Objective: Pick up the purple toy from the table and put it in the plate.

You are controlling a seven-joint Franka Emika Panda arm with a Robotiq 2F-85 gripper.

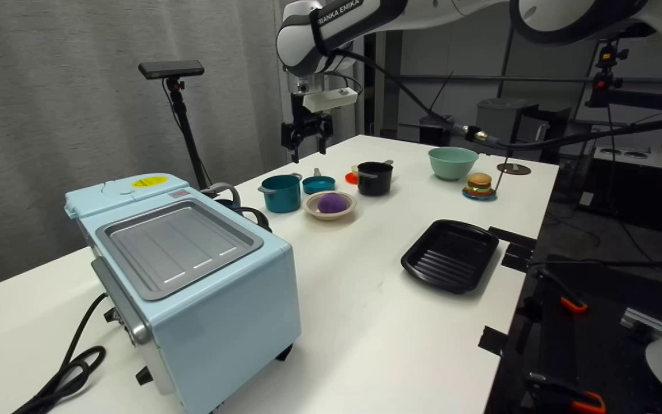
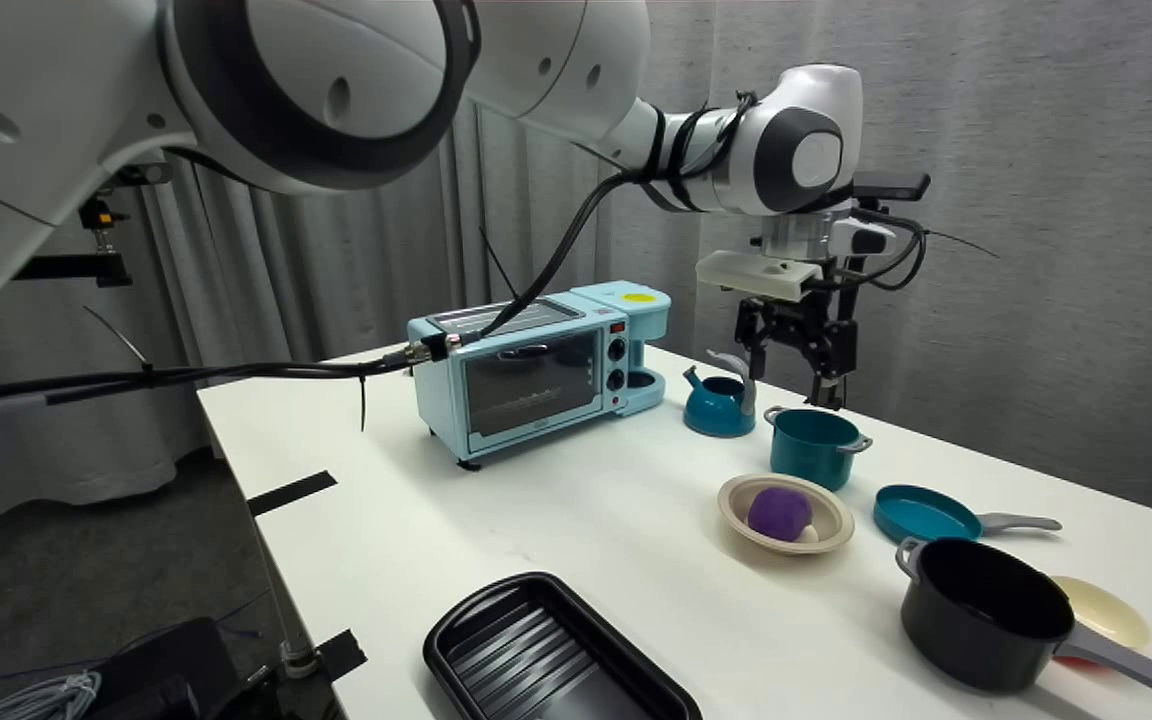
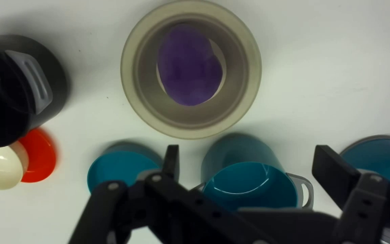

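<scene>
The purple toy (image 1: 332, 203) is a rounded lump lying inside the cream-white plate (image 1: 331, 217) in both exterior views. The toy (image 2: 779, 513) sits roughly in the middle of the plate (image 2: 733, 515), and a small pale piece shows beside it. In the wrist view the toy (image 3: 188, 67) lies in the middle of the plate (image 3: 191, 133). My gripper (image 3: 247, 152) is open with nothing between its fingers, pointing down. It (image 2: 793, 388) is high above the white table (image 1: 360, 287), over the teal pot side and apart from the toy and plate.
A teal pot (image 2: 812, 455) stands behind the plate. A teal pan (image 2: 926, 513), black pot (image 2: 976, 630) and kettle (image 2: 719, 405) are nearby. A blue oven (image 1: 227, 310), black tray (image 1: 450, 256), green bowl (image 1: 451, 164) and toy burger (image 1: 478, 184) are on the table.
</scene>
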